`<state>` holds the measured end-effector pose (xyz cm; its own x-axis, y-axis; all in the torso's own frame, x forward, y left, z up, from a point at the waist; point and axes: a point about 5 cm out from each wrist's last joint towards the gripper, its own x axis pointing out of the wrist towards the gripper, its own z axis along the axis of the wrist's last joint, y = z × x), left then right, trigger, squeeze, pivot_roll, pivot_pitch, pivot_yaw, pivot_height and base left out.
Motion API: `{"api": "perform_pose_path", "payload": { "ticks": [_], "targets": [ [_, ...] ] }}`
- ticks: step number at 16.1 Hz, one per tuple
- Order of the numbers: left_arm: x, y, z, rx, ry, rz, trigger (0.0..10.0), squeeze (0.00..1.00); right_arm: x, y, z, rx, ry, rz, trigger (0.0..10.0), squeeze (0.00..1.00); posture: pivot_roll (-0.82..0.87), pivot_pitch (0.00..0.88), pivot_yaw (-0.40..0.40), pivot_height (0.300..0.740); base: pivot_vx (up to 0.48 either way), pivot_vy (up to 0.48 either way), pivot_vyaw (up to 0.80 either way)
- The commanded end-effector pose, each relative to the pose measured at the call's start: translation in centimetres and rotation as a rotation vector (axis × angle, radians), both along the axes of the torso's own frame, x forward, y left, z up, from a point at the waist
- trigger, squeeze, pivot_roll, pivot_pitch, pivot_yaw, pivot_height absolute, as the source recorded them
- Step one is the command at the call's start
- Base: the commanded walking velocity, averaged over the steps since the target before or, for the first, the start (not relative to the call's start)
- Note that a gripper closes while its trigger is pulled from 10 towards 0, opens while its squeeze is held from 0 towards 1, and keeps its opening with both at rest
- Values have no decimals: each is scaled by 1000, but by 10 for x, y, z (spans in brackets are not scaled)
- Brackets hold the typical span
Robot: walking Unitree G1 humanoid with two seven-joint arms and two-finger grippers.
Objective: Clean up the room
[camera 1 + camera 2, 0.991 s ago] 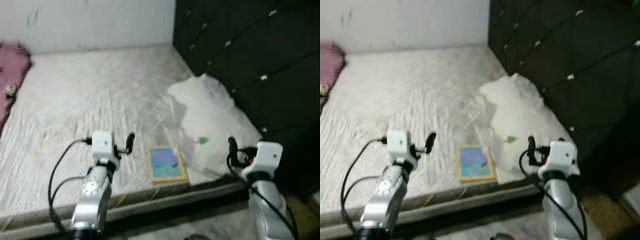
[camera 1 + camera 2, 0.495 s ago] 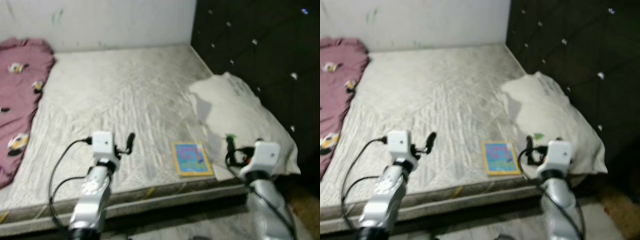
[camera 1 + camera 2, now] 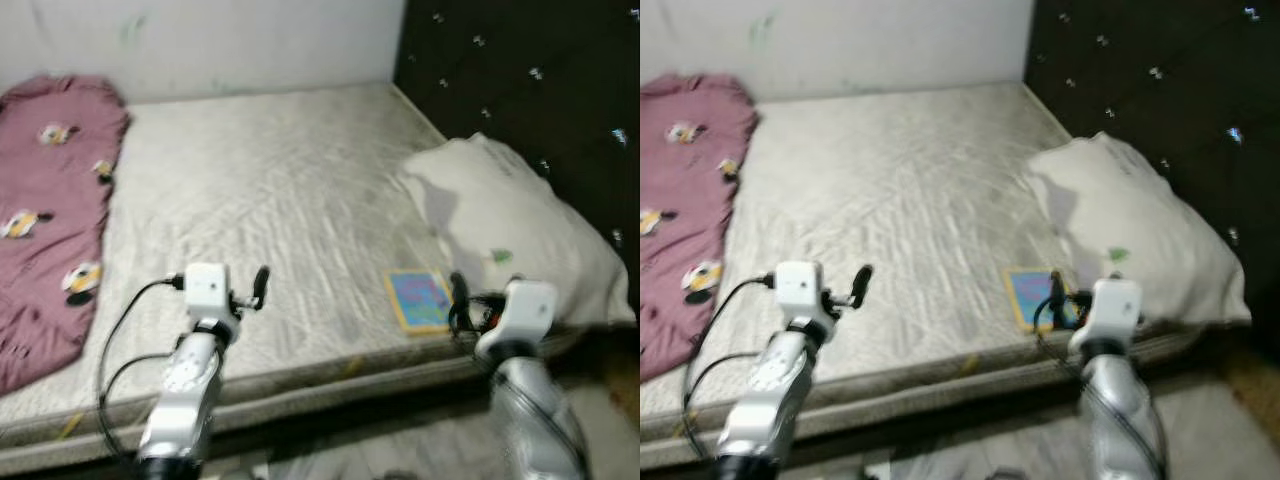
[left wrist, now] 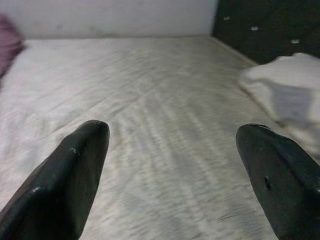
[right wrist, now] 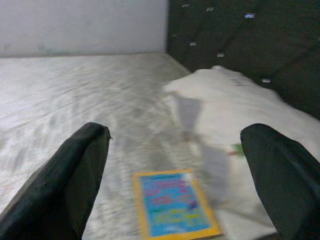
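Note:
A thin book with a yellow border and blue cover point(image 3: 418, 300) lies flat near the front edge of the bare mattress point(image 3: 270, 190), beside a white pillow point(image 3: 510, 230). In the right wrist view the book point(image 5: 175, 210) lies just ahead, between the open fingers. My right gripper point(image 3: 458, 290) hovers over the mattress edge right next to the book, open and holding nothing. My left gripper point(image 3: 260, 280) is raised over the front left part of the mattress, open, with bare mattress point(image 4: 165, 125) ahead of it.
A maroon blanket point(image 3: 50, 210) with small patterns covers the left side of the bed. A dark tufted headboard point(image 3: 540, 80) stands on the right and a white wall point(image 3: 200, 40) behind. The mattress front edge point(image 3: 300, 385) runs just below both grippers.
The camera has swung left: book and pillow shifted right in view and more of the maroon blanket came into sight. Both arms keep the same pose.

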<state>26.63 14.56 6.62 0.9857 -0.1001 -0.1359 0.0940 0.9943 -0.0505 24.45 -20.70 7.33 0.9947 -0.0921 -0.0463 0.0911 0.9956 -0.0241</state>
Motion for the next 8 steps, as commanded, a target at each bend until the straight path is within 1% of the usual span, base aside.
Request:
{"api": "perform_pose_path", "payload": {
  "ticks": [1, 5, 7, 8],
  "targets": [
    [1, 4, 2, 5, -9, 10, 10000, 0, 3, 3, 6, 5, -26, 14, 10000, 0, -70, 0, 11, 740, 0, 480, 0],
    [1, 4, 2, -11, -14, 11, 10000, 0, 3, 4, 7, -5, -30, 36, 10000, 0, -72, 0, 10, 740, 0, 480, 0],
    [1, 3, 2, -17, -12, 5, 10000, 0, 3, 5, 7, -13, -33, 46, 10000, 0, -73, 0, 9, 740, 0, 480, 622],
    [0, 2, 2, -19, -11, 2, 10000, 0, 3, 5, 7, -13, -31, 44, 10000, 0, -73, 0, 9, 740, 0, 480, 0]
  ]
}}
